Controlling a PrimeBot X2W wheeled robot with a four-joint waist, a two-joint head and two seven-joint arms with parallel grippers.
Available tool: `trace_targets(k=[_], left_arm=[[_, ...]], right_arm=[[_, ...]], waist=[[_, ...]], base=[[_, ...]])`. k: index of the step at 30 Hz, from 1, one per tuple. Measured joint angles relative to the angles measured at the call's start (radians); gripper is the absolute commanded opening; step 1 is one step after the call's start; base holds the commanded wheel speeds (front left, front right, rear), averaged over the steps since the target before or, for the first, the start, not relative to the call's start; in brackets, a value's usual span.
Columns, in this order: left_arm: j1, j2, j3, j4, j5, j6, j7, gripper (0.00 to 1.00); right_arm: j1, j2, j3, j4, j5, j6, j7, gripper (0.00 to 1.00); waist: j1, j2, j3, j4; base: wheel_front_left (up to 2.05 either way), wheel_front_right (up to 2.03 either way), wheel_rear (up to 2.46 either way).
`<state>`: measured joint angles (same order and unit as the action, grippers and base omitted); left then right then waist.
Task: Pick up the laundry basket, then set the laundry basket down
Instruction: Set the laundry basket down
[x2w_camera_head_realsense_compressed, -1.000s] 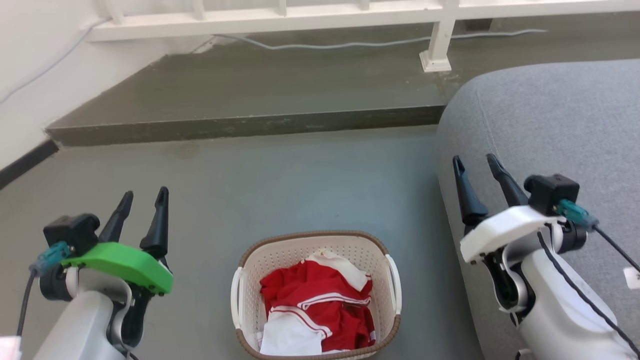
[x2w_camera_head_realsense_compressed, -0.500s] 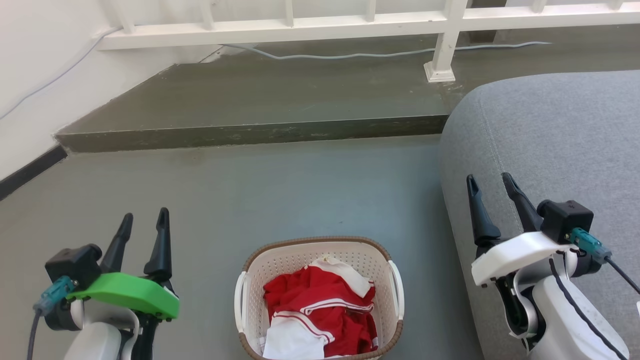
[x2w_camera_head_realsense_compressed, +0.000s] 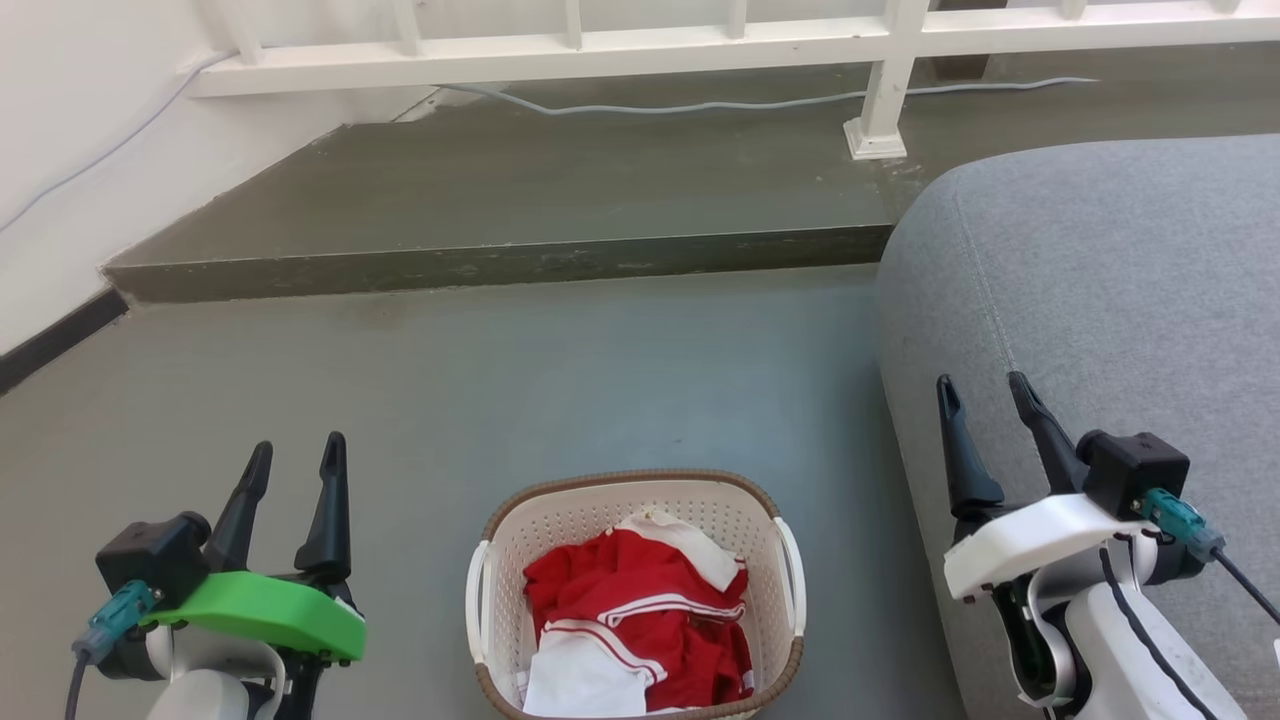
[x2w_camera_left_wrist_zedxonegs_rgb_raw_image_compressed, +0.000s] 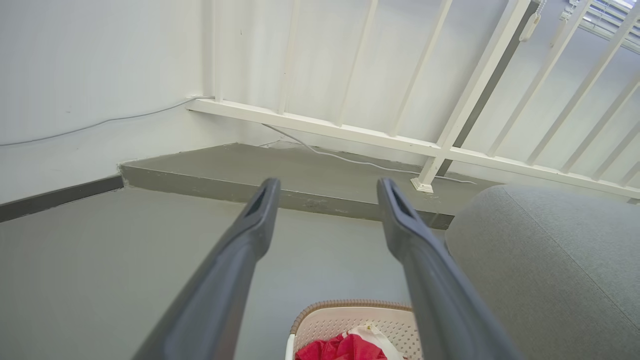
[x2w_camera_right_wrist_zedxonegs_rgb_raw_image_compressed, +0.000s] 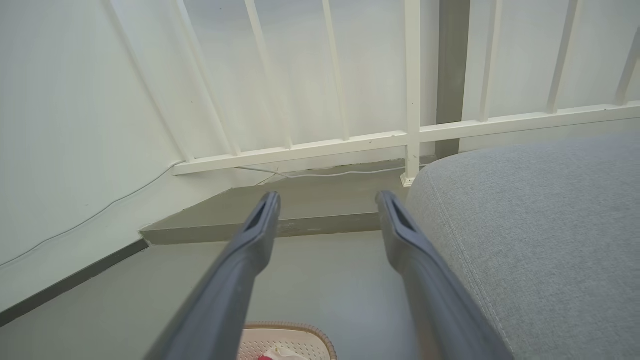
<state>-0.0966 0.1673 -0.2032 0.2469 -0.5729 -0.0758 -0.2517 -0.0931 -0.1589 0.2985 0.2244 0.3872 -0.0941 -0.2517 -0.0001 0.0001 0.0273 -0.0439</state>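
Pickup hasn't started, I'd say. The left claw (x2w_camera_head_realsense_compressed: 298, 450) hangs open and empty, apart from the basket (x2w_camera_head_realsense_compressed: 640, 476), which sits on the floor (x2w_camera_head_realsense_compressed: 560, 370) holding red and white clothes (x2w_camera_head_realsense_compressed: 640, 610). The right claw (x2w_camera_head_realsense_compressed: 982, 385), also open and empty, hovers over the sofa (x2w_camera_head_realsense_compressed: 1100, 280). Next, both should drop to the handles (x2w_camera_head_realsense_compressed: 473, 600). There's open floor on the left, but the sofa's edge crowds the right.
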Motion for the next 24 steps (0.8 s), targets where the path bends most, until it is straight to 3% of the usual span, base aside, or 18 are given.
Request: trace_targets(k=[24], left_arm=[[0.039,-0.053,0.055,-0.030,0.059,-0.031,0.000,1.00]], right_arm=[[0.026,0.029,-0.038,-0.019,-0.046,0.023,0.000,1.00]], waist=[[0.0000,0.0000,0.006,-0.007]], base=[[0.00,0.00,0.00]])
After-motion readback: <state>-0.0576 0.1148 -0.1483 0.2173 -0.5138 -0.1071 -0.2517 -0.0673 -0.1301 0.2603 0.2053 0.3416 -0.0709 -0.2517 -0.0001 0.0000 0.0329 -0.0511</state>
